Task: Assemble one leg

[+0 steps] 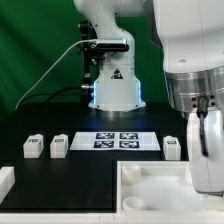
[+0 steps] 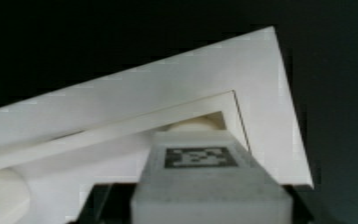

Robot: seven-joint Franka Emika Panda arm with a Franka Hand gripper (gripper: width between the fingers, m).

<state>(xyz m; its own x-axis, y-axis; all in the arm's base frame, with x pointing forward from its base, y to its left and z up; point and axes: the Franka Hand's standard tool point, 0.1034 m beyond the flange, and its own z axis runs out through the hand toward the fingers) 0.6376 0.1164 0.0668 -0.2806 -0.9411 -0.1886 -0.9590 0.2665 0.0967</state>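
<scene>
White plastic fills the wrist view: the leg [image 2: 201,172], tag face up, sits clamped between the dark fingers of the gripper [image 2: 197,208] and stands upright in a corner socket of the tray-like piece [image 2: 247,90], close to a raised socket inside its rim.

In the exterior view the gripper [image 1: 203,140] hovers above that piece [image 1: 160,190] at the table's near edge, toward the exterior view's right corner.

To do this step well, I judge the leg should be kept square to the corner socket and released only once seated; a tilted entry could jam it.

Farther back, three spare legs [image 1: 59,146] lie in a row beside the marker board [image 1: 118,140], near the arm's base.
</scene>
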